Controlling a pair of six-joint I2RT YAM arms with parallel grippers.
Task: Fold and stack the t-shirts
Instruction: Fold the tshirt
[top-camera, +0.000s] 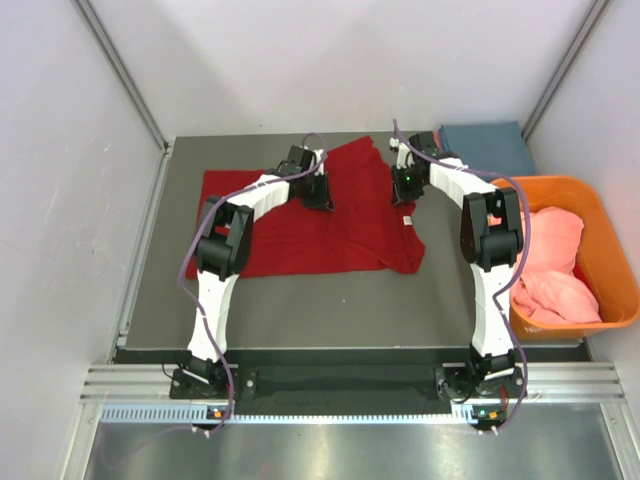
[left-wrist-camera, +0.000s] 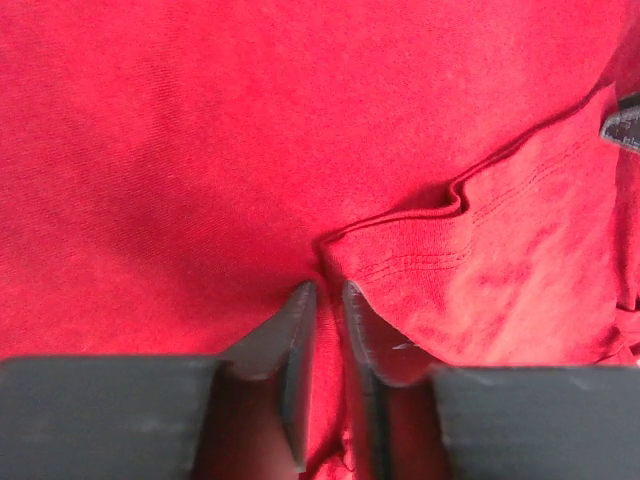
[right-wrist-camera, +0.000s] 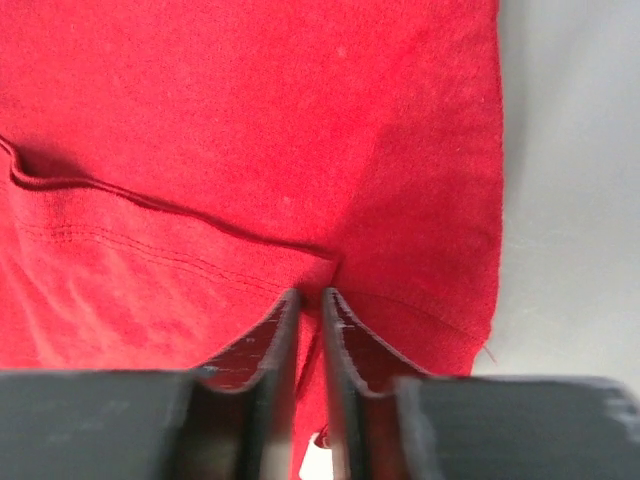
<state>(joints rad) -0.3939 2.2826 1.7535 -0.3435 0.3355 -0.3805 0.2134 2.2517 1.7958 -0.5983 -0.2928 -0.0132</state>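
Observation:
The deep red t-shirt (top-camera: 300, 225) lies spread on the grey table, its far edge flat. My left gripper (top-camera: 318, 193) is shut on a pinch of the red cloth at the far middle; in the left wrist view (left-wrist-camera: 324, 290) a hemmed fold runs off to the right. My right gripper (top-camera: 403, 190) is shut on the shirt's far right part; in the right wrist view (right-wrist-camera: 308, 296) cloth and a white label (right-wrist-camera: 318, 462) sit between the fingers. A blue t-shirt (top-camera: 487, 148) lies folded at the far right. A salmon-pink t-shirt (top-camera: 553, 262) sits in the orange tub.
The orange plastic tub (top-camera: 600, 210) stands at the right edge of the table, beside my right arm. White walls enclose the table on the left, back and right. Bare grey table (right-wrist-camera: 570, 180) shows to the right of the red shirt.

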